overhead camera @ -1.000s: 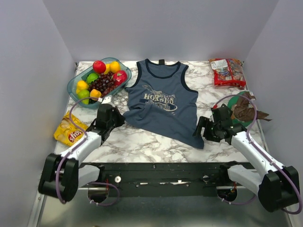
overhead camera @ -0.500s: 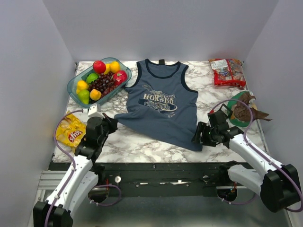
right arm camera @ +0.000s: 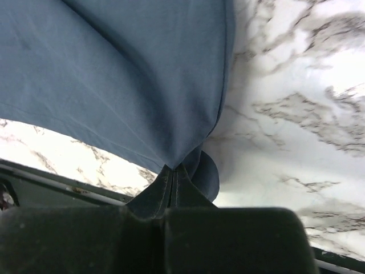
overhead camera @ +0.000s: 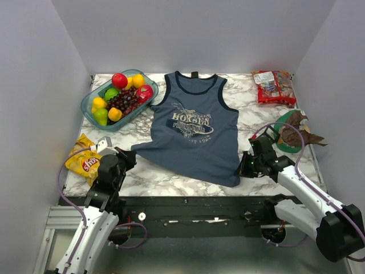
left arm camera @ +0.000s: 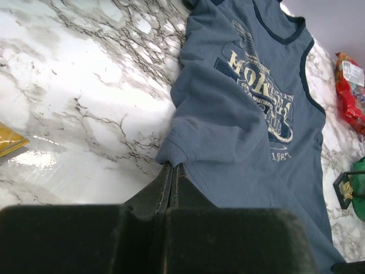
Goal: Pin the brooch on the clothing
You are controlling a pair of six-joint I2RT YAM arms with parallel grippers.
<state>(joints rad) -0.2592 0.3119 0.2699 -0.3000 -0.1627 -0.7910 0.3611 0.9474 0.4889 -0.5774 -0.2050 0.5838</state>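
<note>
The clothing [overhead camera: 194, 128], a slate-blue tank top with a pale "HORSES" print, lies flat in the middle of the marble table. My left gripper [overhead camera: 128, 155] is shut on its near left hem corner; the left wrist view shows the fabric [left arm camera: 228, 114] bunched at the closed fingertips [left arm camera: 171, 166]. My right gripper [overhead camera: 244, 166] is shut on the near right hem corner, and in the right wrist view the cloth [right arm camera: 125, 74] folds into the closed tips [right arm camera: 174, 169]. I cannot make out the brooch in any view.
A bowl of fruit [overhead camera: 91, 107] stands at the back left. A yellow snack bag [overhead camera: 84, 161] lies by the left arm and a red packet [overhead camera: 274, 87] at the back right. A green plate [overhead camera: 280, 141] holds brown leaves. Beside it sits a small black-framed box [left arm camera: 346, 191] with something gold inside.
The right gripper has closed on the shirt's right hem corner. The left arm has drawn back toward the near edge with the left corner, pulling the hem nearer and straighter.
</note>
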